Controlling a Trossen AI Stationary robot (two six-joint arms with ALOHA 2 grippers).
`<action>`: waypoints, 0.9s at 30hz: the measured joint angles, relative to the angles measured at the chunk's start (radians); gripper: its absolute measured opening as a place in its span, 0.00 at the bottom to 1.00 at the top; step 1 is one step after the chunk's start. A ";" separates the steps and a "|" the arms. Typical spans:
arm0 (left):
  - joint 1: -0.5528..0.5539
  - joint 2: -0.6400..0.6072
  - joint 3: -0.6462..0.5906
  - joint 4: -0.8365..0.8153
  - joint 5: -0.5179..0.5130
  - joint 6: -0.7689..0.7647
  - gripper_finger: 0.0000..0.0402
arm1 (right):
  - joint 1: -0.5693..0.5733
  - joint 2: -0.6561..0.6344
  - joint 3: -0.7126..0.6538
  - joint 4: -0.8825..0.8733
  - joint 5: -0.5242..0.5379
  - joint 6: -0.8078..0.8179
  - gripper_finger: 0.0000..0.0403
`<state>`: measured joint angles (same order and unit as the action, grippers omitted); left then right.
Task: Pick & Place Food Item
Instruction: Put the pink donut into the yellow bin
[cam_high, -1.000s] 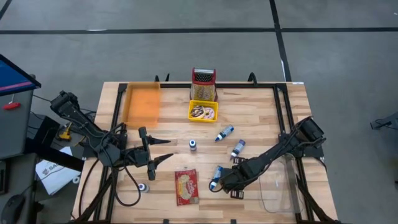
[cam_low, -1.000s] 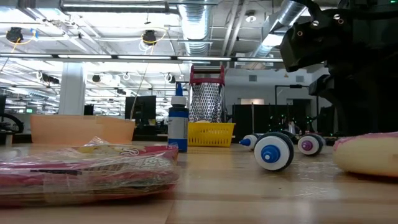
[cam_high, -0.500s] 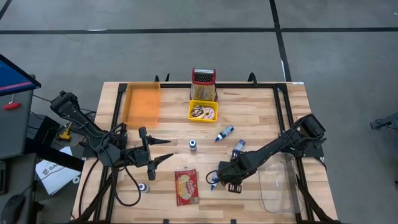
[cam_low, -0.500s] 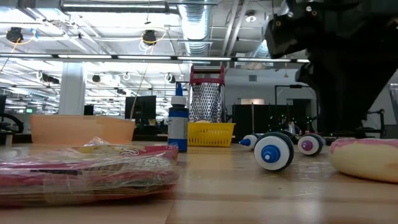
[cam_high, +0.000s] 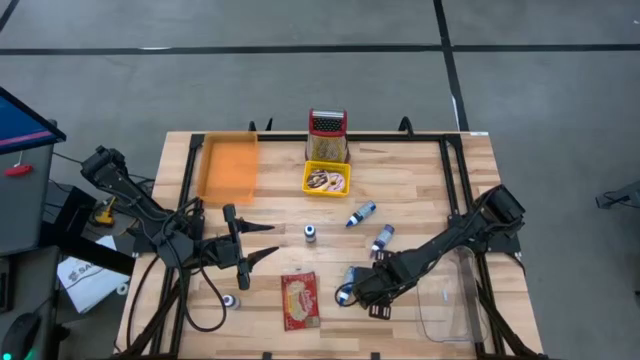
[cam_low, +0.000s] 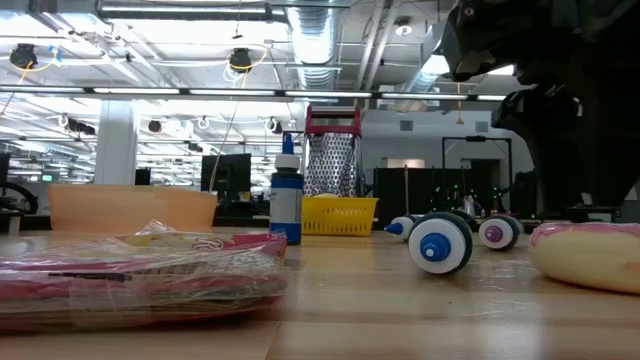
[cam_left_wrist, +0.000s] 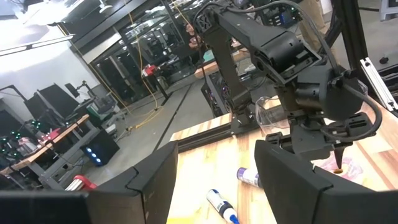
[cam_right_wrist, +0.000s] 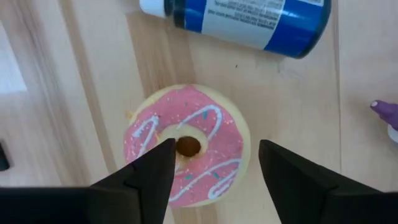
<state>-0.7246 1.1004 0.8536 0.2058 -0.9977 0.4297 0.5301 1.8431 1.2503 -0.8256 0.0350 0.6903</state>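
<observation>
A pink-frosted donut (cam_right_wrist: 186, 146) with white stripes lies flat on the wooden table; the low view shows the donut (cam_low: 590, 258) resting on its underside. My right gripper (cam_right_wrist: 216, 149) points straight down over it, open, with one finger over each side of the donut and no visible touch. In the high view my right gripper (cam_high: 365, 292) hides the donut. My left gripper (cam_high: 255, 245) hovers open and level over the table's left half, holding nothing.
A blue bottle (cam_right_wrist: 242, 22) lies just beside the donut, and two more bottles (cam_high: 361, 214) (cam_high: 382, 238) lie farther back. A red snack packet (cam_high: 300, 300), a yellow basket (cam_high: 326, 180), a grater (cam_high: 327, 135), an orange tray (cam_high: 228, 165) and a clear container (cam_high: 445, 295) stand around.
In the low view the donut has sunk a little and now lies still on the table. My right arm has shifted slightly above it. My left arm has kept still.
</observation>
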 joint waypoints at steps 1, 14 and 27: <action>0.000 0.000 0.000 0.000 0.000 0.000 0.52 | 0.001 0.000 0.000 -0.004 0.006 0.001 0.56; 0.000 0.000 0.000 0.000 0.000 0.000 0.52 | -0.003 0.010 -0.035 0.019 0.014 0.006 0.57; 0.000 0.000 0.000 0.001 0.000 -0.002 0.52 | 0.001 0.010 -0.075 0.079 0.011 0.029 0.57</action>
<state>-0.7246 1.1004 0.8532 0.2066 -0.9977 0.4282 0.5308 1.8526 1.1754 -0.7466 0.0455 0.7194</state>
